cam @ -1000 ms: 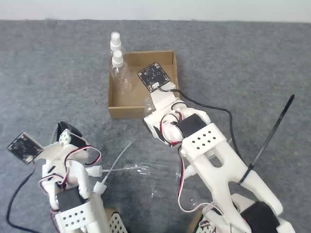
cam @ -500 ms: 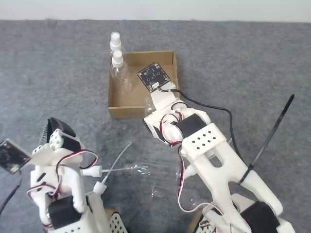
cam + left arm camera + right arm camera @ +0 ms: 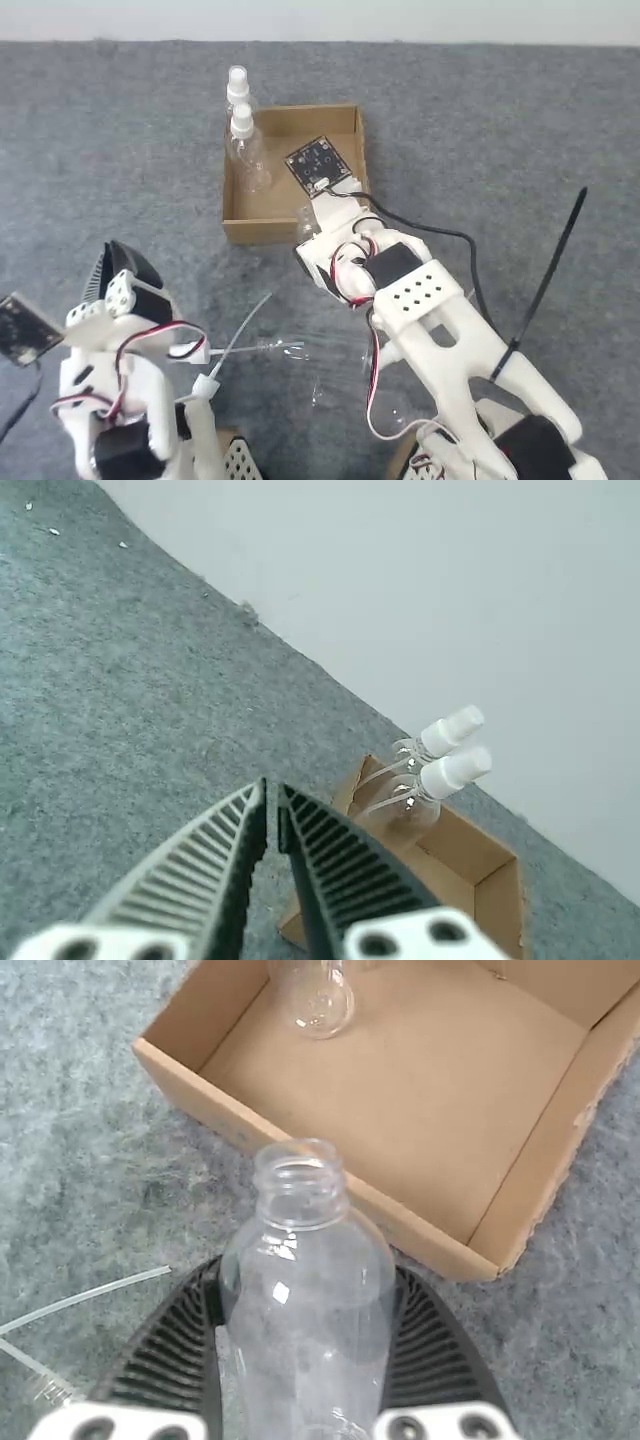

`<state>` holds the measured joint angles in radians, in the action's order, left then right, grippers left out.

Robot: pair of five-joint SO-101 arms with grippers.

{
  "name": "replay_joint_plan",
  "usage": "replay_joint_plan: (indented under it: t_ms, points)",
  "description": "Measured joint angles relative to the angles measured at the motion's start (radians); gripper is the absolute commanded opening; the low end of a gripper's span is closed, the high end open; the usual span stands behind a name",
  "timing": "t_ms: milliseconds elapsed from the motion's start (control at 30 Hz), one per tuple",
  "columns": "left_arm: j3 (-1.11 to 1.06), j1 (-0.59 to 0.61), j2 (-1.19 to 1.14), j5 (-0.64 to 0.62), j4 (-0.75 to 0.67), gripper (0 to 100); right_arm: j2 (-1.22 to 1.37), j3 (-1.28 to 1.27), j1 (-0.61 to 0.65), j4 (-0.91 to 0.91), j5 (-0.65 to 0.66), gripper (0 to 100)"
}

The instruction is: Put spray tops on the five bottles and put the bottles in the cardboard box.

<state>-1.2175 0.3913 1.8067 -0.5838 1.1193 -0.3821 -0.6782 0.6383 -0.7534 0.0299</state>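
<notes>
At the mat's (image 3: 520, 130) near-left corner, drawn back with left gripper (image 3: 268, 792) pinched shut on nothing, leaving spray top (image 3: 208, 386) loose between the arms and uncapped bottle (image 3: 300, 1220) clamped in right gripper (image 3: 306, 1310) just before the cardboard box (image 3: 215, 1105), capping apparently still pending.

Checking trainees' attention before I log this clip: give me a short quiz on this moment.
1. True or false: the bottle in the right pincer already wears a spray top.
2. The left pincer is: A) open, B) shut on a bottle, C) shut, holding nothing.
3. How many upright spray-topped bottles stand by the cardboard box's far corner?
Key: 1 false; 2 C; 3 two.
</notes>
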Motion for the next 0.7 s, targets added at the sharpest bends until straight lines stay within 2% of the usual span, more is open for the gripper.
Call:
replay_joint_plan:
  t_ms: [300,600,700]
  points:
    - [0.044,-0.087,0.0,0.021,0.08,1,0.0,0.0,0.0,0.0,0.0,0.7]
    - [0.046,-0.097,-0.005,0.028,0.083,1,0.0,0.0,0.0,0.0,0.0,0.7]
    - [0.089,-0.098,-0.097,0.028,0.083,1,0.0,0.0,0.0,0.0,0.0,0.7]
